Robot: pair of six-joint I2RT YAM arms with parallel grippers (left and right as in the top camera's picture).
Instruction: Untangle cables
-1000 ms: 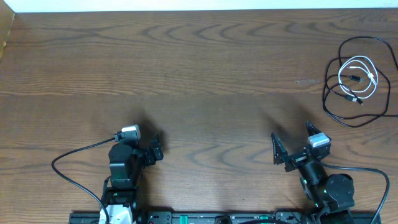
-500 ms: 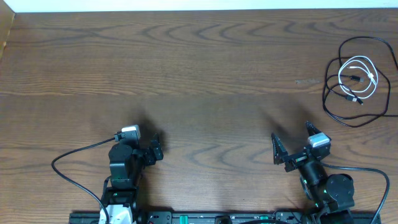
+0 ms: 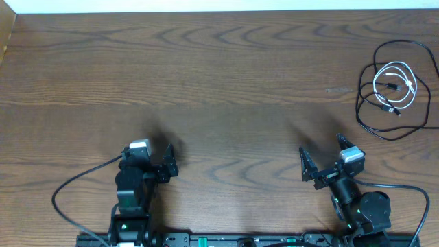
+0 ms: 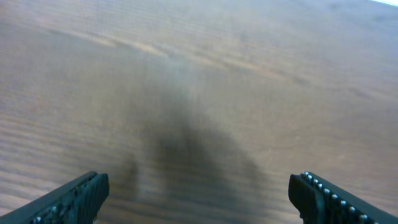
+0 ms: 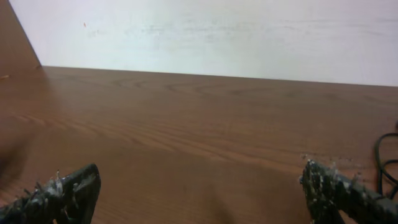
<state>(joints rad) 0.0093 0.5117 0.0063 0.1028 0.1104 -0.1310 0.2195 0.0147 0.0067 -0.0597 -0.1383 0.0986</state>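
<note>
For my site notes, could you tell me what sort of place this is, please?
Probably a robotics lab bench: a left arm and a right arm sit at one edge of a wooden table, with a plain white wall behind and two cables laid out.

My left arm (image 3: pixel 132 191) and right arm (image 3: pixel 361 207): black housings, a pale grey block (image 3: pixel 140 145) at each wrist. Pincer fingers (image 5: pixel 339 191) black, ridged. A thick black wire (image 3: pixel 72 180) loops from each.

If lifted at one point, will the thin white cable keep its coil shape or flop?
Probably flops: the thin white cable lies in loose, uneven loops, so the rest would likely dangle. It looks light, being thin and short. It sits within loops of the thin black cable, so lifting may drag that along.
</note>
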